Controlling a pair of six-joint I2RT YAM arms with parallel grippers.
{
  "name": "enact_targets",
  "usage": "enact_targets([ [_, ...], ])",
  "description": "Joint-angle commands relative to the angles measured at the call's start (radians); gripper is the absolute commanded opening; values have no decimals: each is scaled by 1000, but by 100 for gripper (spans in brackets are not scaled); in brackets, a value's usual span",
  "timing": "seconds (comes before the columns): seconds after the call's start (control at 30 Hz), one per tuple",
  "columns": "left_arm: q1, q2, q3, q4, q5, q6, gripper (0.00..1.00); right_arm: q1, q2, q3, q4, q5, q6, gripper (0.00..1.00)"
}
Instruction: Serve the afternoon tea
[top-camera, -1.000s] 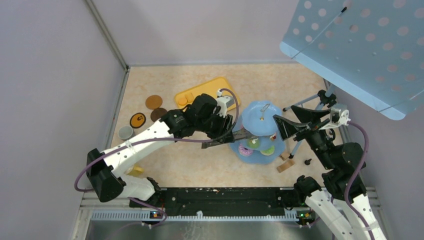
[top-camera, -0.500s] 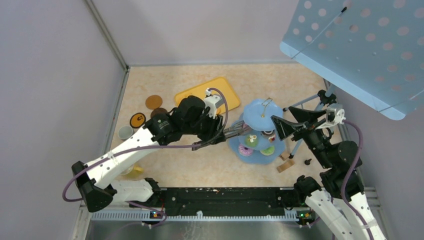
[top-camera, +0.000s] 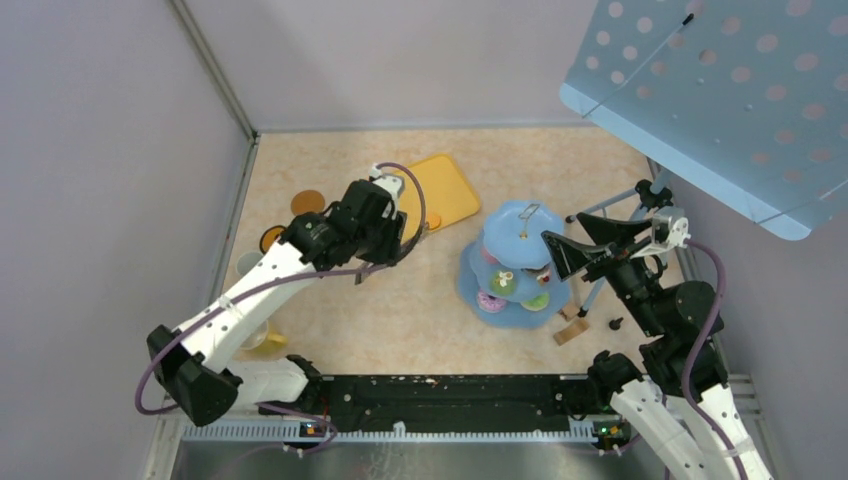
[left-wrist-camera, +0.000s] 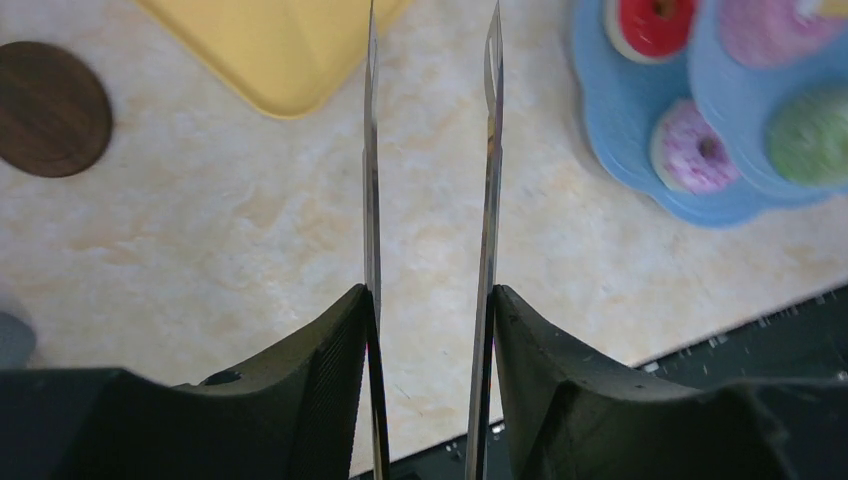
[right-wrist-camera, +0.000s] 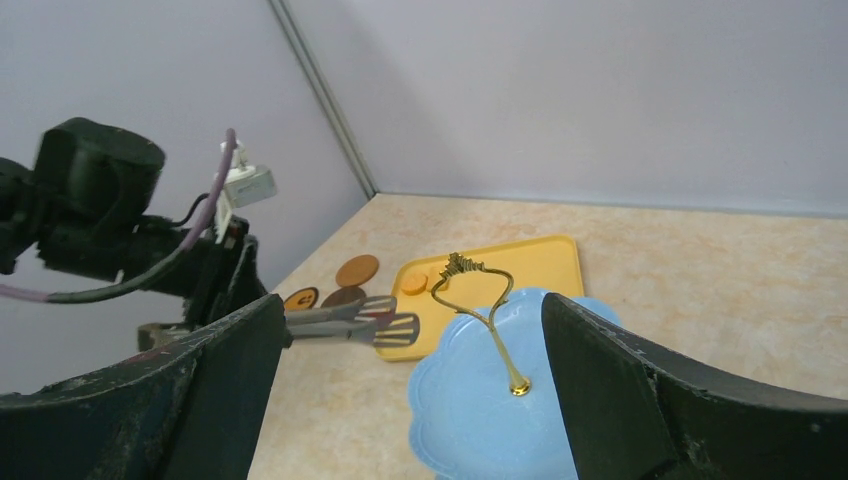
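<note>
The pale-blue three-tier stand stands right of centre, with donuts on its lower tiers: pink and green. The left wrist view shows its edge with red and pink donuts. My left gripper is shut on the metal tongs, whose tips are empty at the yellow tray's near edge. My right gripper is open above the top tier, its gold handle ahead of the jaws. Orange biscuits lie on the tray. Brown coasters lie at the left.
The yellow tray lies behind my left gripper. A grey mug and a yellow mug sit at the far left. A wooden block lies by the stand. A tripod and a blue perforated panel are at the right.
My left arm has drawn back from the stand to the left and away, carrying the tongs to the yellow tray's edge. My right gripper has stayed put over the stand.
</note>
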Motion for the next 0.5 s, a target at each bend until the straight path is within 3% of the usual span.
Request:
enact_targets([
  [0.0,106,105,28,147,-60,26,54,-8,18,23,34,-10,-6,97],
  [0.3,117,475,248,215,-154,73,57,-8,21,55,7,3,-17,97],
  [0.47,114,568,309,221,-164,70,59,-8,13,42,10,6,-11,97],
])
